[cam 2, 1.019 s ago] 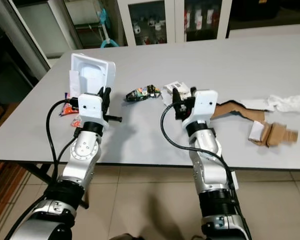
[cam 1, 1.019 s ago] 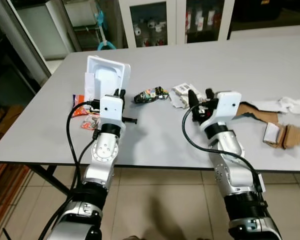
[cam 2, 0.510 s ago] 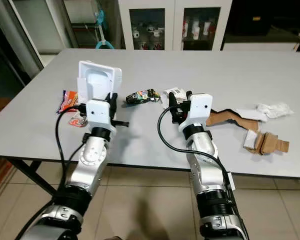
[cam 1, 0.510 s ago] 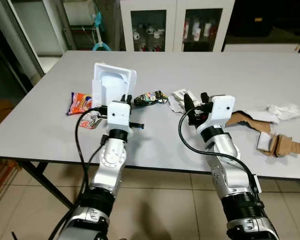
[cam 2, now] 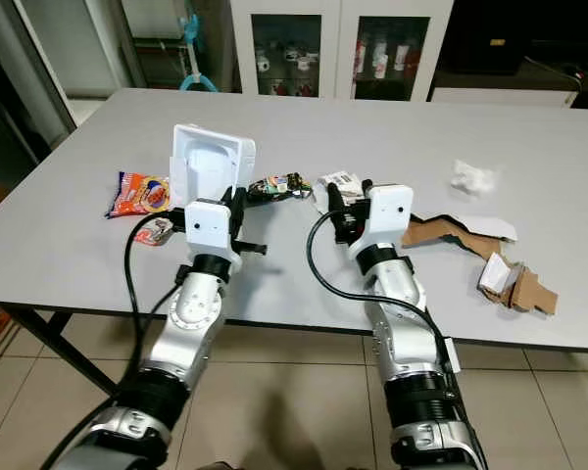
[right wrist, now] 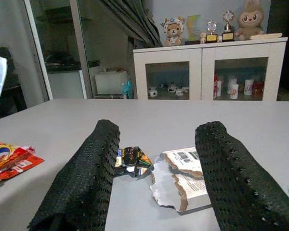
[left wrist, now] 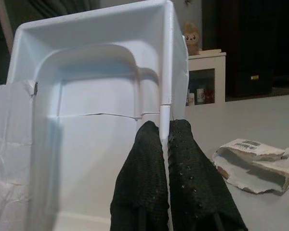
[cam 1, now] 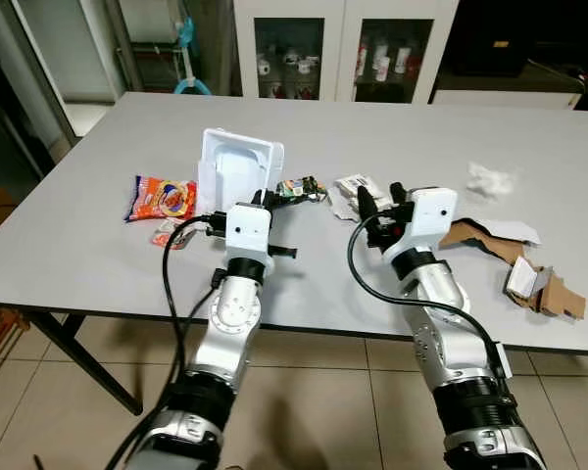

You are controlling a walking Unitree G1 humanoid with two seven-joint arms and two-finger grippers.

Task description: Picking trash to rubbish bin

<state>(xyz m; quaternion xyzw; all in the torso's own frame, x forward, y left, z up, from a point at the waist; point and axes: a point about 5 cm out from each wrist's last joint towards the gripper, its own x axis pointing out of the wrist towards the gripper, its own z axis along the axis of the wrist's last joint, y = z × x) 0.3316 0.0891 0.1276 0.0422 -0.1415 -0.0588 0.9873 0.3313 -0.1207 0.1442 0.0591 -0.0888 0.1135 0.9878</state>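
Since a second ago the camera has kept the grey worktop (cam 1: 88, 235), some of the floor and a crumpled white tissue (cam 1: 492, 179) in frame, while the white foam tray (cam 1: 237, 168) stays upright in the left gripper (cam 1: 260, 201). In the left eye view the right gripper (cam 1: 378, 201) hovers above a torn paper carton (cam 1: 351, 192), with a dark snack wrapper (cam 1: 297, 188) just beside the tray and an orange snack packet (cam 1: 163, 197) and a small red wrapper (cam 1: 169, 234) lying to the robot's left. The right eye view adds torn brown cardboard (cam 2: 449, 233) and a folded cardboard piece (cam 2: 510, 284) close together on the robot's right. The left wrist view shows the two black fingers (left wrist: 147, 183) pressed together on the tray's thin side wall. The right wrist view shows the right fingers (right wrist: 82, 187) spread wide and empty, the carton and dark wrapper on the worktop beyond them. Judged from this, one item is in hand but not yet binned, no rubbish bin can be made out, and most of the trash remains to be cleared.
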